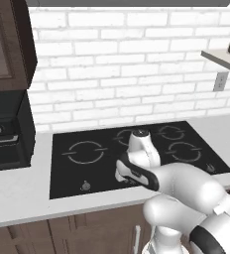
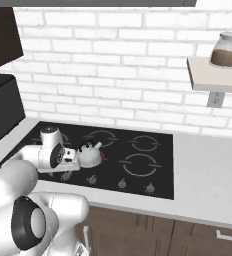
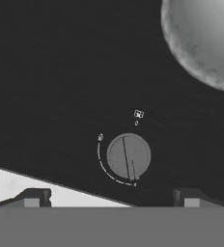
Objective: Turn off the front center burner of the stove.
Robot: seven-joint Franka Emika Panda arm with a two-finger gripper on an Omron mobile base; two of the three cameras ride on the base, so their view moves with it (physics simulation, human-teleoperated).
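Note:
The stove (image 1: 67,173) is a glossy black glass cooktop (image 2: 158,165) with grey rings and a front row of silvery knobs. A silvery kettle (image 2: 90,155) stands at its front middle, and the front center burner is hidden beneath it and my arm. My gripper (image 2: 63,169) points down over the front knob row, just left of the kettle. In the hand view one round knob (image 3: 128,156) with a line mark lies below and between the two fingertips. The gripper (image 3: 111,198) is open, holds nothing, and is above the knob, not touching it. The kettle's rounded body (image 3: 205,43) bulges at the upper right.
A large lone ring (image 1: 86,151) lies at the stove's left. Other knobs (image 2: 122,184) run along the front edge. A dark boxy appliance (image 1: 8,129) stands on the counter to the left. A wall shelf (image 2: 218,80) carries a jar (image 2: 228,50). Pale counter (image 2: 208,170) spreads right of the stove.

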